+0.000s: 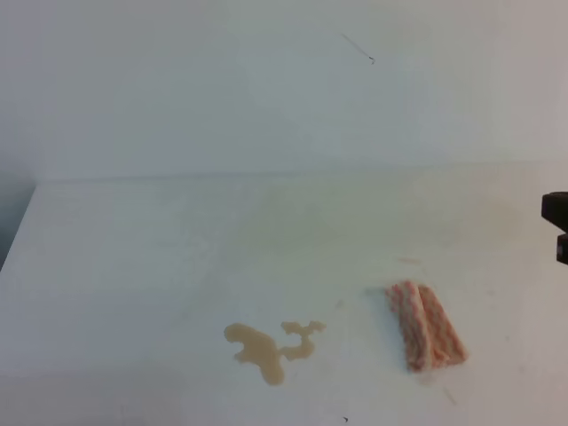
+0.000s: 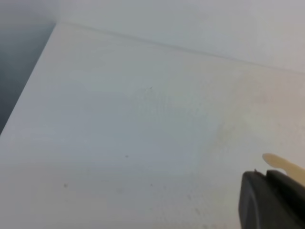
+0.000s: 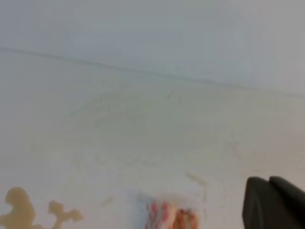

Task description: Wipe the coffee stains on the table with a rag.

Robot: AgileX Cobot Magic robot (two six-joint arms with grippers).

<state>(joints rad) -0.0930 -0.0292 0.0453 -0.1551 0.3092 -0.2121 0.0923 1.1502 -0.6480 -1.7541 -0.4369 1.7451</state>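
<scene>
My right end effector (image 1: 556, 227) sits pressed together at the surface's right edge, holding nothing. The folded pinkish-orange striped rag (image 1: 425, 326) lies just right of the tan coffee stains (image 1: 269, 346) on the white matte surface (image 1: 133, 266). I should spread wide, then pinch the rag's raised fold.

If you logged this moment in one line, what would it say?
rag: untouched on table | coffee stains: unwiped, left of rag | right gripper: shut, empty | wiping: not begun
</scene>
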